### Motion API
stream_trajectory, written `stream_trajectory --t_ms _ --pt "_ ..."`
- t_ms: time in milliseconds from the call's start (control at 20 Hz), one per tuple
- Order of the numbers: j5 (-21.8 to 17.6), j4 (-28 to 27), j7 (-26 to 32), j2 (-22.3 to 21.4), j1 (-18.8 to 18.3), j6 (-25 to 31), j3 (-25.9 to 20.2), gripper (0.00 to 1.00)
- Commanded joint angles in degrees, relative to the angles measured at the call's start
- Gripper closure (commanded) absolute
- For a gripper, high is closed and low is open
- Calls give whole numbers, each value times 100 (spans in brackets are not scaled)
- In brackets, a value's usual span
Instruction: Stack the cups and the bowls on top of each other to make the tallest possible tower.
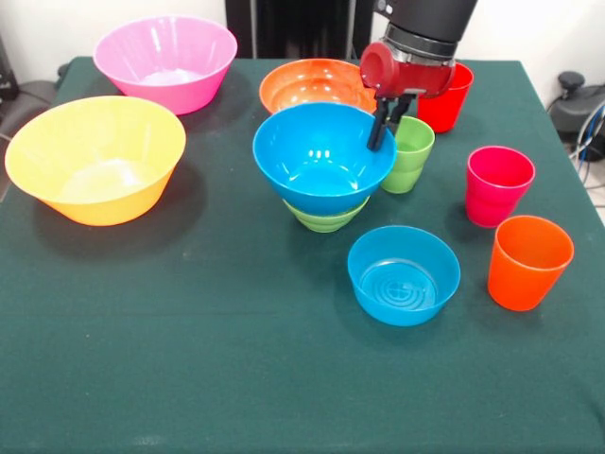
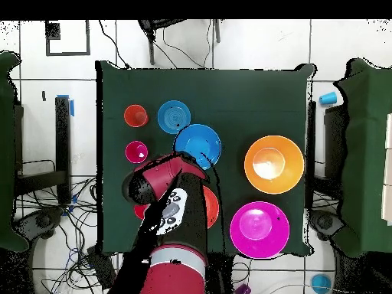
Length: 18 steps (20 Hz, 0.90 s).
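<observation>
The wide blue bowl [image 1: 323, 156] [image 2: 197, 145] rests upright in the small green bowl [image 1: 326, 218], forming a low tower at mid-table. My gripper [image 1: 389, 121] is closed on the blue bowl's right rim, one finger [image 1: 378, 128] at the rim and the other over the light green cup [image 1: 408, 154] beside it. It holds the blue bowl by its rim. The red cup [image 1: 446, 99] stands behind the gripper. The magenta cup [image 1: 498, 184] [image 2: 136, 151] and orange cup [image 1: 529, 262] [image 2: 135, 115] stand to the right. In the overhead view the arm hides the gripper.
On the green table [image 1: 236, 359], a big yellow-orange bowl [image 1: 95, 156] [image 2: 274, 164] and a big pink bowl [image 1: 165, 59] [image 2: 259, 229] sit at the left. An orange-red bowl [image 1: 310, 85] is behind the tower, and a small translucent blue bowl [image 1: 404, 274] [image 2: 174, 116] in front.
</observation>
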<state>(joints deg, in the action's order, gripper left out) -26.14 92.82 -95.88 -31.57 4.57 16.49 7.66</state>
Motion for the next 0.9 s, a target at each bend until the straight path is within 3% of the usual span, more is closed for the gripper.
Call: stream_trajectory --t_ms 50,900 --pt "161 204 -820 73 -40 -226 -417 100" --pt "243 154 -800 315 -141 -147 -462 100"
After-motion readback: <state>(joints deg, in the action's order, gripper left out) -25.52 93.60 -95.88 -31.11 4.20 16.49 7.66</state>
